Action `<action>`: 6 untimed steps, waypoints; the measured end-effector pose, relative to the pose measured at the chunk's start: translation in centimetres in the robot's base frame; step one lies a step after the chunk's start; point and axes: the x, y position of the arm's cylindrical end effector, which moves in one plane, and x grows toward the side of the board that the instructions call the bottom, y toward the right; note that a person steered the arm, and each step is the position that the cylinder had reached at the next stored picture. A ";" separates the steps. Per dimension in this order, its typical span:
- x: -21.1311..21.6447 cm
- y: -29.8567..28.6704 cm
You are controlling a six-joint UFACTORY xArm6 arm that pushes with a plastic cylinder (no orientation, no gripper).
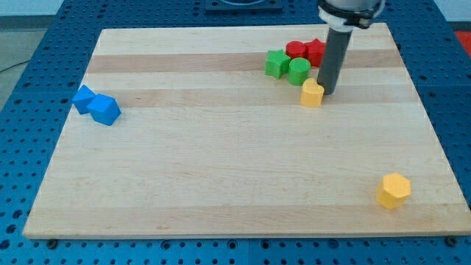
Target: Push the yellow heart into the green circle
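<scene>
My tip [327, 93] sits just right of the yellow heart [313, 93], upper right of frame. The green circle [299, 71] lies just above-left of the heart, red blocks [306, 51] behind it.

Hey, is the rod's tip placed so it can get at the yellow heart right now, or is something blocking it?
Probably yes. My tip sits right beside the yellow heart, on its view's-right side, with nothing between them. The green circle lies just up-left of the heart.
</scene>
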 end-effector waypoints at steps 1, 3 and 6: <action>3.4 0.7; 9.6 -2.1; 3.3 0.9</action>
